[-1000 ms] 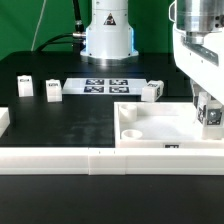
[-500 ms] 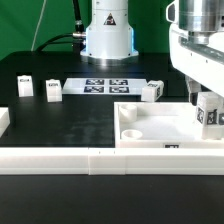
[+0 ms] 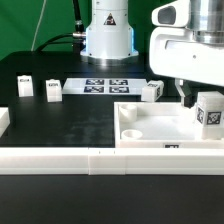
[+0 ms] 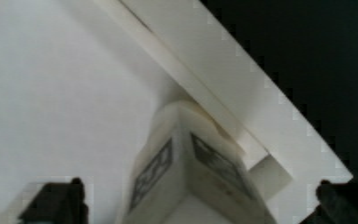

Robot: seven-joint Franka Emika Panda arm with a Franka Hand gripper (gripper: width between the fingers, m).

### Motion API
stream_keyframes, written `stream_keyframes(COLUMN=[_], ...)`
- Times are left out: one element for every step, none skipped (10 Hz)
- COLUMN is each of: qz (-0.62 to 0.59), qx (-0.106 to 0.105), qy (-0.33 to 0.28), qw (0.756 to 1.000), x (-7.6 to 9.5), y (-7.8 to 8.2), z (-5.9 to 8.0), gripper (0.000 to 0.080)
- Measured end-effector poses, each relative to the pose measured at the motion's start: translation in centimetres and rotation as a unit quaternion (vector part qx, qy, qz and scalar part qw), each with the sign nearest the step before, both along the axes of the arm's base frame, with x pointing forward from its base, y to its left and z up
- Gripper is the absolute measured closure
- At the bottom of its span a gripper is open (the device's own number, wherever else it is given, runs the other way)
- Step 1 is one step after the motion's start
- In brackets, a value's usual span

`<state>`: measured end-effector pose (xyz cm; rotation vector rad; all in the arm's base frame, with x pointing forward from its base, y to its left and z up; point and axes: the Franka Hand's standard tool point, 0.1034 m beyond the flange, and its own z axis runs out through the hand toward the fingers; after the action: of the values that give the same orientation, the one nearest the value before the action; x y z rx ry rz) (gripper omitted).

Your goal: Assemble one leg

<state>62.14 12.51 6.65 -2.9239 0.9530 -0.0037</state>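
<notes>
Since a second ago the gripper (image 3: 186, 100) has opened, fingers spread wide, leaving the leg (image 3: 208, 112) standing in the tray-like part's (image 3: 150, 131) corner; stay low, turn, and close on it again to twist it.

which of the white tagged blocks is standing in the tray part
The leg at the exterior view's right, standing in the tray-like part. The other three blocks sit on the black table.

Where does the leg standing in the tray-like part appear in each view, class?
Exterior view: the leg stands in the tray-like part at the exterior view's right, just below the gripper.
Wrist view: the leg fills the middle, between the dark fingertips.
Shared landmark: the leg's black-and-white tag.
</notes>
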Motion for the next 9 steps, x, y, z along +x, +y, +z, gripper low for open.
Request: stream_keyframes(qz=[0.039, 0.092, 0.126, 0.190, 0.229, 0.249, 0.256, 0.256, 0.256], qx=[-0.002, -0.004, -0.006, -0.013, -0.017, -0.018, -0.018, -0.018, -0.018], qy=[-0.003, -0.007, -0.009, -0.013, -0.014, -0.015, -0.016, -0.016, -0.016], qw=[0.999, 0.996, 0.992, 0.982, 0.973, 0.968, 0.966, 0.966, 0.967], x=[0.05, 0.11, 0.15, 0.19, 0.21, 0.25, 0.25, 0.25, 0.25], y=[0.09, 0.10, 0.07, -0.06, -0.13, -0.32, -0.35, -0.35, -0.36], z=[0.06, 0.11, 0.14, 0.16, 0.17, 0.17, 0.16, 0.16, 0.16], gripper=[0.0150, 0.0150, 0.0150, 0.0150, 0.0150, 0.0176, 0.0176, 0.0358, 0.0358])
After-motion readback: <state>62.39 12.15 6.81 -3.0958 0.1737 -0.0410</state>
